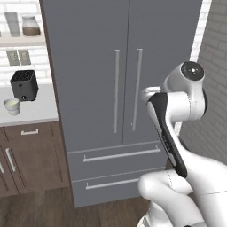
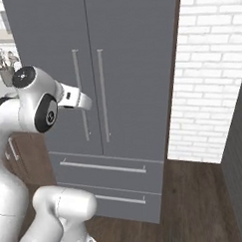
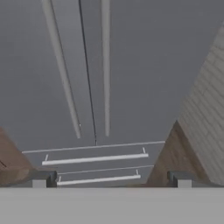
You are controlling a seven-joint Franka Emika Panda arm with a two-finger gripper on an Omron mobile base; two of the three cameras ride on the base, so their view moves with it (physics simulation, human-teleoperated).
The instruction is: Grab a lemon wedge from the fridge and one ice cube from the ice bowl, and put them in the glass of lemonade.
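Hanging in front of the fridge (image 1: 119, 88), the gripper (image 3: 111, 180) has its jaws spread wide and nothing between them — in the hand view the two dark finger tips sit far apart at 7 and 5 o'clock. Beyond them lie the fridge's two drawers (image 3: 94, 168) with their pale bar handles, and farther up the two long vertical door handles (image 3: 105, 65) flank the shut door seam. In the left base view the white arm (image 1: 177, 111) rises at 4 o'clock, its hand pointed at the closed doors. On the pale counter (image 1: 31, 116) at 9 o'clock stands the glass of lemonade (image 1: 12, 106), just in front of a dark toaster (image 1: 24, 84) — well apart from the arm. Farthest off, at 11 o'clock, a shelf (image 1: 22, 41) carries a jar (image 1: 30, 25).
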